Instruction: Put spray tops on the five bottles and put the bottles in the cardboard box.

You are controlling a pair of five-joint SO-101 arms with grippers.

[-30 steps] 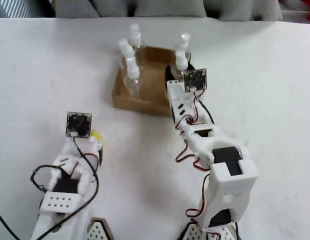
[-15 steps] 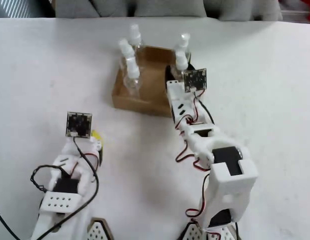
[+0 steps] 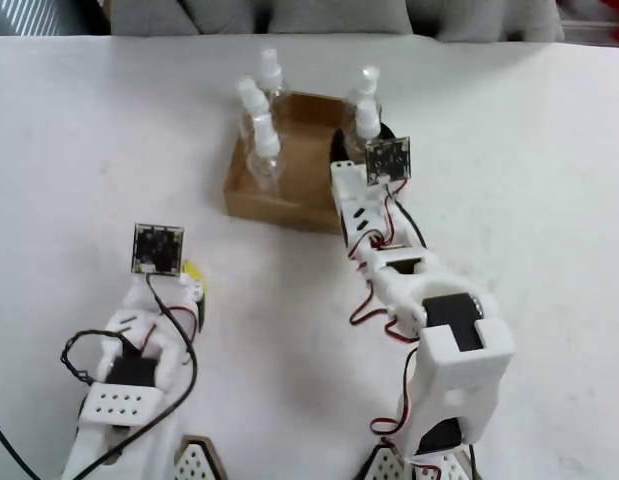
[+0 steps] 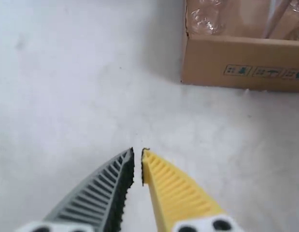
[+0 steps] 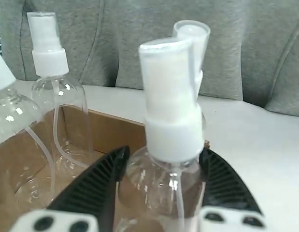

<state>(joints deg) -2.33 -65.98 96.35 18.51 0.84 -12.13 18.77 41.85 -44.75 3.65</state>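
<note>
Lately, little had moved. Clear plastic bottle with a white spray top sat between the black jaws of my right gripper, both jaws pressed against its belly. It stood upright along the right side of the brown cardboard box, just nearer me than another capped bottle.

Change noted: compared with half a second earlier, my right wrist had crept slightly farther over the box, the bottle's top shifting slightly the other way. The half second before that showed no movement at all.

Three more capped bottles stood upright along the box's left side. That made five with tops on, four of them already standing free.

Judgement: this was the last placement and the task was nearly done. What remained was to settle the bottle and let go. Its base was hidden from me, so I could not tell whether it touched the box floor. Releasing it early might tip it against its neighbour.

My left gripper hung over the bare white table, its grey and yellow jaws almost together with nothing between them, short of the box's near wall.
</note>
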